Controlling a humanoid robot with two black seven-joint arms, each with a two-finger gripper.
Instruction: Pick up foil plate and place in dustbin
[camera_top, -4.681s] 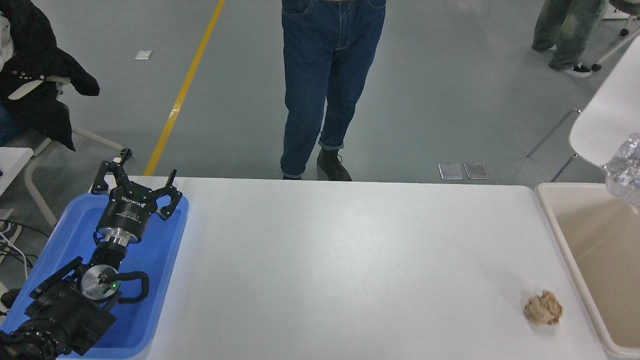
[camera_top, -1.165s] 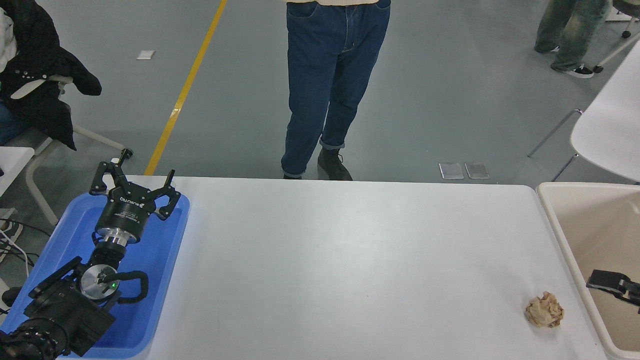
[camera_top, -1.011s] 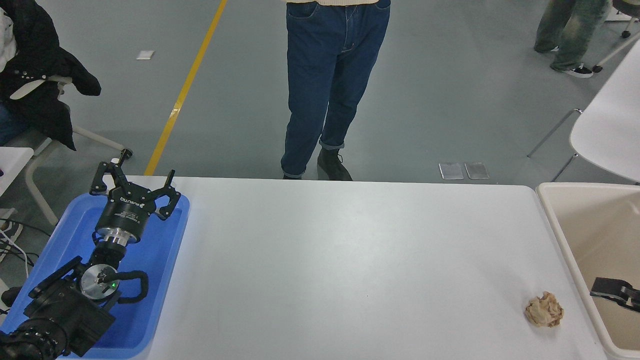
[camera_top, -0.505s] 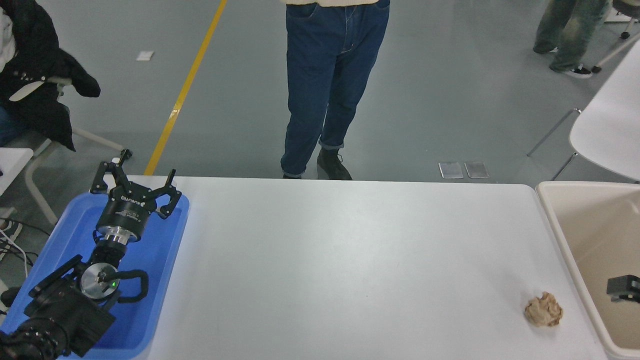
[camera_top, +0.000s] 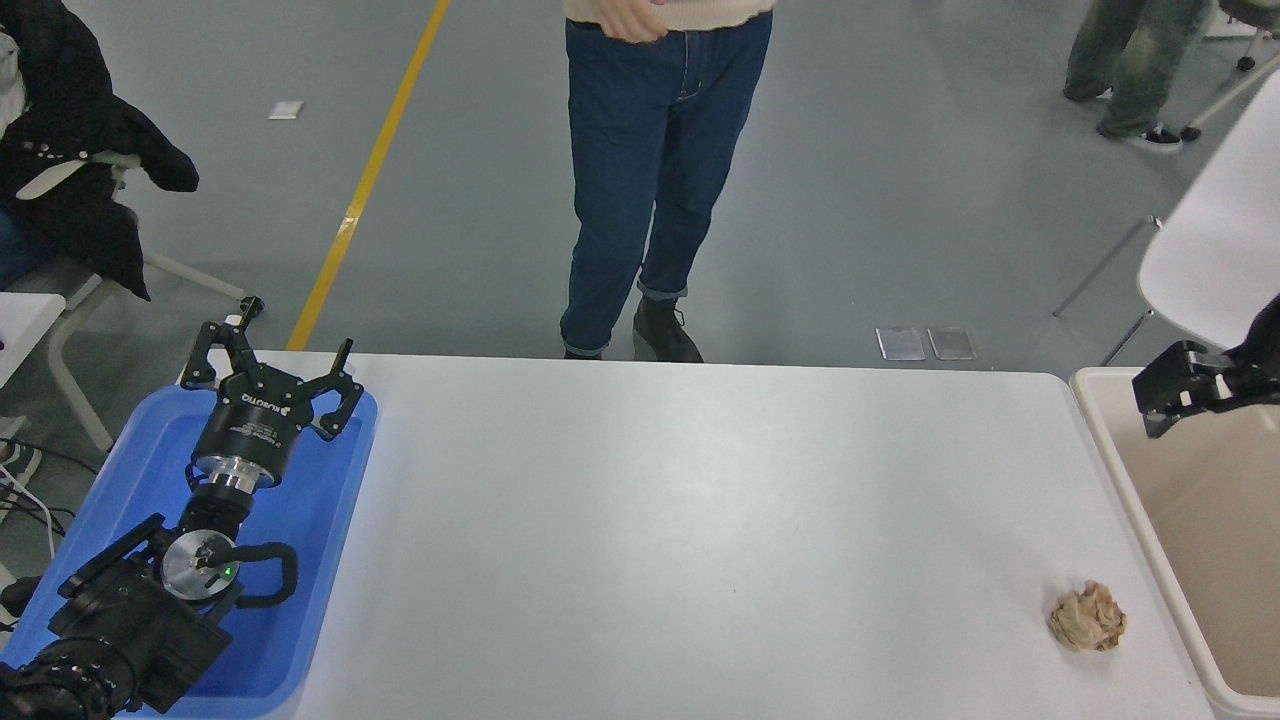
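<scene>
Right gripper (camera_top: 1165, 392) hangs above the far-left corner of the dustbin (camera_top: 1100, 440); only part shows at the frame edge, so how its fingers stand cannot be told, though nothing shiny is seen in them. Foil plate not visible on the surface or in the visible part of the bin; likely deeper inside, task probably finished. Left gripper (camera_top: 268, 362) sits parked over the blue tray (camera_top: 330, 520), fingers spread, holding nothing.

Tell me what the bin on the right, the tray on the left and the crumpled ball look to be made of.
The dustbin looks like beige moulded plastic: smooth matte walls and a thick rounded rim. The blue tray also seems plastic, with a glossy finish that catches a soft sheen and a rounded raised lip. The brown ball appears to be crumpled paper, dull tan with sharp creases and folds.
</scene>
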